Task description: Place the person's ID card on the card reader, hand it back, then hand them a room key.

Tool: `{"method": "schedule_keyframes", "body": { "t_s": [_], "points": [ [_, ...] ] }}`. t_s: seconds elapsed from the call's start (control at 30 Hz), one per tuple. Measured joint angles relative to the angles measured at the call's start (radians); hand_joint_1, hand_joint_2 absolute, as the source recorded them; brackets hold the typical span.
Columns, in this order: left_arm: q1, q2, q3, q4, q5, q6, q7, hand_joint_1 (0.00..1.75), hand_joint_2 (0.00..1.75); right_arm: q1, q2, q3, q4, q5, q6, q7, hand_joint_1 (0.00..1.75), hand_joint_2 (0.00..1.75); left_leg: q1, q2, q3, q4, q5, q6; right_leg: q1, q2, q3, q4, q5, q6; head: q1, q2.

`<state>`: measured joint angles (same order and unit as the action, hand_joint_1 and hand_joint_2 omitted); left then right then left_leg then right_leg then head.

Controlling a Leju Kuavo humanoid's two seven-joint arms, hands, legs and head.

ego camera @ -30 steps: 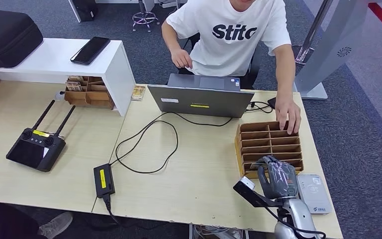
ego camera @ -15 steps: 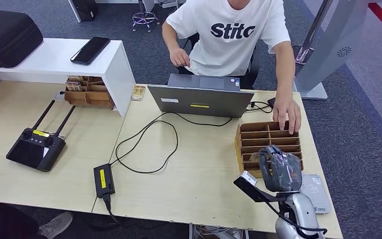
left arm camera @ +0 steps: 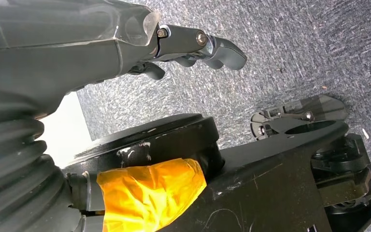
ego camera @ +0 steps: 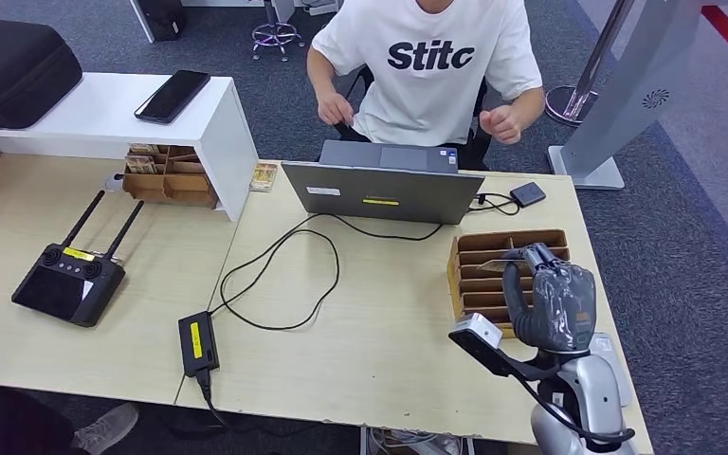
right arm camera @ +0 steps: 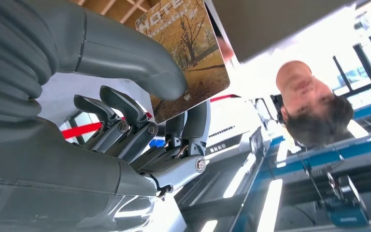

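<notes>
Grey right hand (right arm camera: 140,111) pinches room key card (right arm camera: 186,53), thumb against fingers, above wooden slotted organizer (ego camera: 493,275); left hand (left arm camera: 183,43) open, holding nothing.

Readable text: two items.
"Stitc" in bold black letters across white shirt (ego camera: 433,57) of person behind laptop (ego camera: 382,192). "NOTE" partly legible, tilted in right wrist view, along edge of card (right arm camera: 188,53) printed with autumn tree scene, pinched by right hand (right arm camera: 140,111). Yellow stickers on laptop, on adapter (ego camera: 197,343) and on controller (ego camera: 67,282) too small to read. Swirl logo, no letters, on grey stand (ego camera: 646,81).
</notes>
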<state>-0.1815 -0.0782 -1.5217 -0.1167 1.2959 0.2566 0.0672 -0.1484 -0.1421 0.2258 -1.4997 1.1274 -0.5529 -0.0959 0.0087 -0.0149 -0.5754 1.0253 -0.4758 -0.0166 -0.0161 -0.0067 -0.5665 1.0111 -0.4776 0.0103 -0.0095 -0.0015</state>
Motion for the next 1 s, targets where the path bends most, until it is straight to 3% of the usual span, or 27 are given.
{"method": "schedule_keyframes", "body": {
  "t_s": [0.27, 0.53, 0.77, 1.0],
  "points": [
    [-0.001, 0.0, 0.0, 0.0, -0.035, -0.006, 0.001, 0.0, 1.75, -0.05, -0.014, 0.02, 0.002, -0.034, 0.062, -0.008, 1.75, 1.75, 0.0, 0.001, -0.001, 0.0, 0.0, 0.0, 0.0, 0.001, 0.0, 0.0, 0.0, 0.0, 0.0, 0.0],
    [-0.007, 0.0, 0.0, 0.0, -0.112, -0.022, 0.004, 0.0, 1.75, -0.37, -0.037, 0.072, 0.188, -0.108, 0.222, -0.011, 1.75, 1.75, 0.0, 0.001, -0.001, 0.0, 0.003, -0.001, 0.0, 0.001, -0.001, 0.001, 0.004, -0.001, 0.0, 0.0],
    [-0.013, 0.0, 0.0, 0.0, -0.167, -0.032, 0.02, 0.0, 1.75, -0.704, -0.031, 0.092, 0.55, -0.26, 0.371, 0.0, 1.75, 1.75, 0.0, -0.003, -0.002, 0.0, 0.006, -0.001, 0.0, -0.002, -0.001, 0.001, 0.005, 0.0, 0.0, 0.0],
    [-0.014, 0.0, 0.0, 0.0, -0.175, -0.034, 0.022, 0.0, 1.75, -0.828, -0.015, 0.093, 0.75, -0.274, 0.382, 0.007, 1.75, 1.75, 0.0, -0.003, -0.003, 0.0, 0.005, -0.001, 0.0, -0.002, -0.002, 0.001, 0.005, 0.0, 0.0, 0.0]
  ]
}}
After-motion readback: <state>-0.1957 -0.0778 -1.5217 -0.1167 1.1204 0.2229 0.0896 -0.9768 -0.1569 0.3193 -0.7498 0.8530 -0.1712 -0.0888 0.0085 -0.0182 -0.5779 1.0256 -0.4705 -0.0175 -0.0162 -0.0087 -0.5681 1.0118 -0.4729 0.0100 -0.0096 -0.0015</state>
